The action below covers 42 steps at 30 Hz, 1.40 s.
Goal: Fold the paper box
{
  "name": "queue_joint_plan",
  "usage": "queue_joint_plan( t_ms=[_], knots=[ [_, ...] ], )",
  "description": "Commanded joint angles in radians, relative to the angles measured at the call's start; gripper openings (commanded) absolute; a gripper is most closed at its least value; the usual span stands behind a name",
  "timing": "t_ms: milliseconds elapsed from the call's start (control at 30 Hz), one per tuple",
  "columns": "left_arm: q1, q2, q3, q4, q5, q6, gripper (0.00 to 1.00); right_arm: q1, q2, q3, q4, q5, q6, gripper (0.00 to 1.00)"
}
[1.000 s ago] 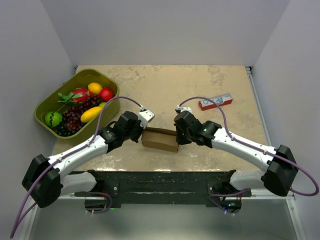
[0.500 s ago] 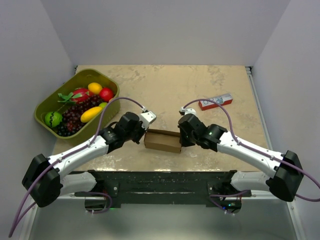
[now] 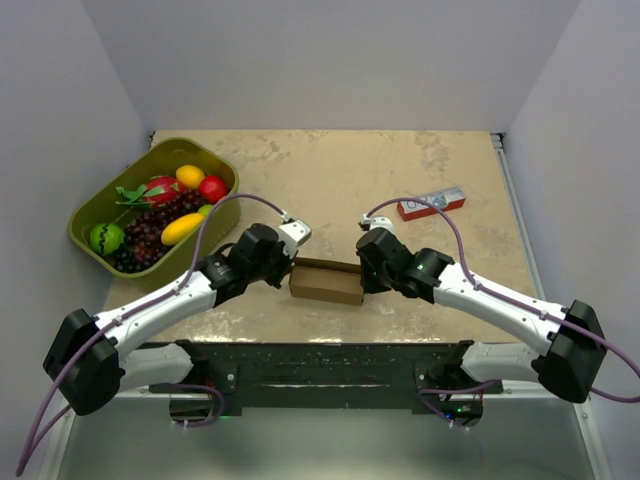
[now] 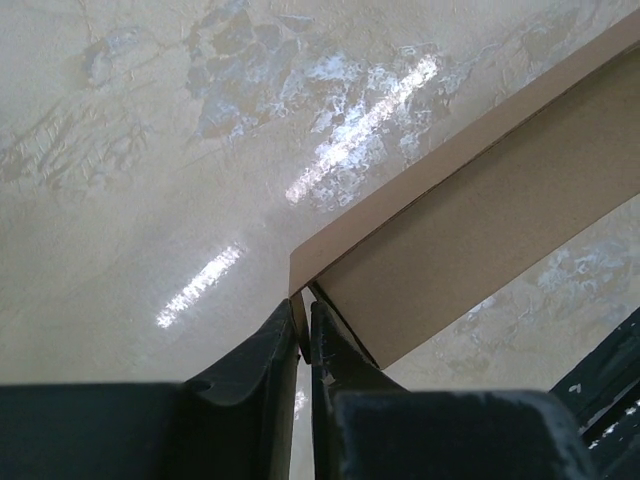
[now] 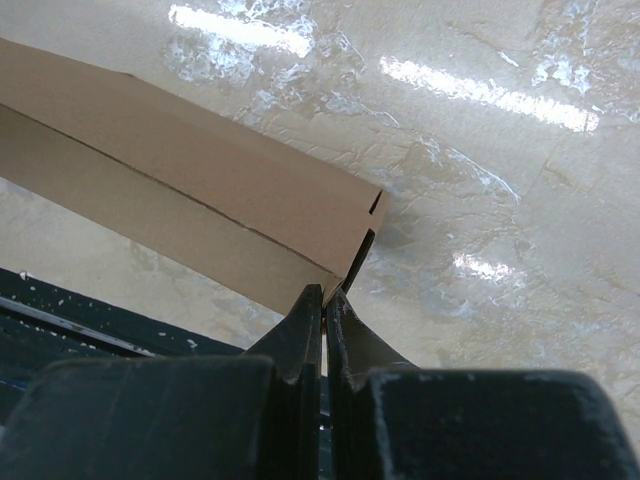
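Beige marbled worktop (image 3: pixel 350 170) holds your plain brown cardboard box (image 3: pixel 325 281), body seemingly formed; left gripper (image 4: pixel 303 320) pinches an end flap, right gripper (image 5: pixel 324 300) narrow at the other; end tucking likely remains.

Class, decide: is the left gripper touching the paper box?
Touching. In the left wrist view, the left gripper pinches a corner flap of the paper box.

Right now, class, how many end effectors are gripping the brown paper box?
2. The left end effector pinches a thin flap at the left end of the paper box; the right end effector pinches its right end. Neither is hidden.
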Motion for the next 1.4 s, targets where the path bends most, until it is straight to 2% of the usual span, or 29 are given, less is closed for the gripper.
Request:
queue_joint_plan(
  t_ms=[0, 300, 867, 1100, 1367],
  knots=[
    [-0.011, -0.059, 0.052, 0.002, 0.024, -0.117, 0.14, 0.008, 0.012, -0.003, 0.042, 0.006, -0.002, 0.0],
    [-0.011, -0.091, 0.069, 0.008, 0.055, -0.258, 0.14, 0.01, 0.018, -0.013, 0.05, 0.002, -0.005, 0.0],
    [-0.011, -0.08, -0.006, 0.088, 0.109, -0.346, 0.11, 0.013, 0.037, -0.026, 0.064, -0.017, -0.004, 0.0],
    [-0.011, -0.089, -0.02, 0.071, 0.064, -0.341, 0.23, 0.014, 0.028, -0.022, 0.05, 0.016, -0.004, 0.0],
    [-0.011, -0.1, -0.055, 0.112, 0.052, -0.355, 0.3, 0.016, 0.035, -0.02, 0.044, 0.016, -0.004, 0.0]
  ],
)
